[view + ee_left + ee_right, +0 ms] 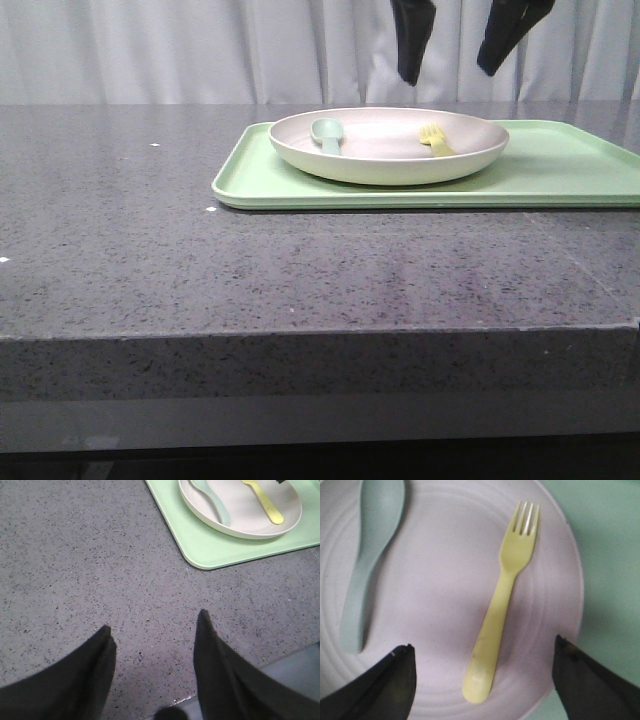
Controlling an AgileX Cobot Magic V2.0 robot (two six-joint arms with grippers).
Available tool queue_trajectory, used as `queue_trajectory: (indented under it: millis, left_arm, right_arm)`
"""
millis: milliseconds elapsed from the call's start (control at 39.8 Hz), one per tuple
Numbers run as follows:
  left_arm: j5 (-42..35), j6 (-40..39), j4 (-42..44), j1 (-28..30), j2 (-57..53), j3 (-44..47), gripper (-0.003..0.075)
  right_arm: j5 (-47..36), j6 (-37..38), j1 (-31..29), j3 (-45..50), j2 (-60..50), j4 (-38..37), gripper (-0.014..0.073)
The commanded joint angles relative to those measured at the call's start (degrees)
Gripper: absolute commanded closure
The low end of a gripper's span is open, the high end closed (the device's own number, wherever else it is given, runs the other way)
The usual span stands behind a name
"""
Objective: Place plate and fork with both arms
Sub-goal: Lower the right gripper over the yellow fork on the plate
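The small yellow plastic fork point(502, 600) lay inside the large round cream-white matte plate point(388, 146), which sat on the rectangular light green tray point(270, 180) on the speckled grey stone counter point(300, 280). The right gripper point(482, 677) hung directly over the fork, its black fingers spread wide on either side of the handle — released, holding nothing. The fork's long axis ran roughly across the line between the two fingertips, tines pointing away from the claw, so a straight descent would likely bracket the handle. The left gripper point(152, 635) was also open and empty, over bare counter well apart from the tray; the right arm was plainly the nearer. A pale green spoon point(370, 555) lay beside the fork in the plate — smooth, thin plastic that would probably slide on the shallow dish.
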Motion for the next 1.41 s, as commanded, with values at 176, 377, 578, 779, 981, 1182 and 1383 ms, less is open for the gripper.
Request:
queue_trajectory:
  millis: [176, 377, 578, 779, 981, 1182, 1383]
  left_arm:
    - [-3.13, 0.08, -2.12, 0.15, -0.04, -1.51, 0.0363]
    - [-3.13, 0.08, -2.12, -1.11, -0.03, -1.51, 0.0363]
    - [-3.13, 0.08, -2.12, -1.11, -0.03, -1.51, 0.0363]
    - [-3.13, 0.08, -2.12, -1.11, -0.03, -1.51, 0.0363]
    - [-3.13, 0.08, -2.12, -1.11, -0.03, -1.51, 0.0363]
    - [-3.04, 0.08, -2.12, -1.11, -0.03, -1.51, 0.0363]
    - [-3.04, 0.08, -2.12, -1.11, -0.03, -1.51, 0.0363]
  right_arm:
    - [0.06, 0.65, -1.88, -6.67, 3.13, -1.12, 0.0013]
    - [0.11, 0.65, -2.92, -6.83, 5.00, -0.93, 0.0013]
    - [-0.49, 0.65, -2.92, -6.83, 6.30, -0.78, 0.0013]
    - [-1.35, -0.01, -2.92, -6.83, 7.05, 1.58, 0.0013]
    - [-0.77, -0.35, -2.92, -6.83, 7.18, 2.05, 0.0013]
    - [0.79, -0.35, -2.92, -6.83, 8.18, 2.00, 0.0013]
    - [1.02, -0.35, -2.92, -6.83, 8.41, 2.00, 0.0032]
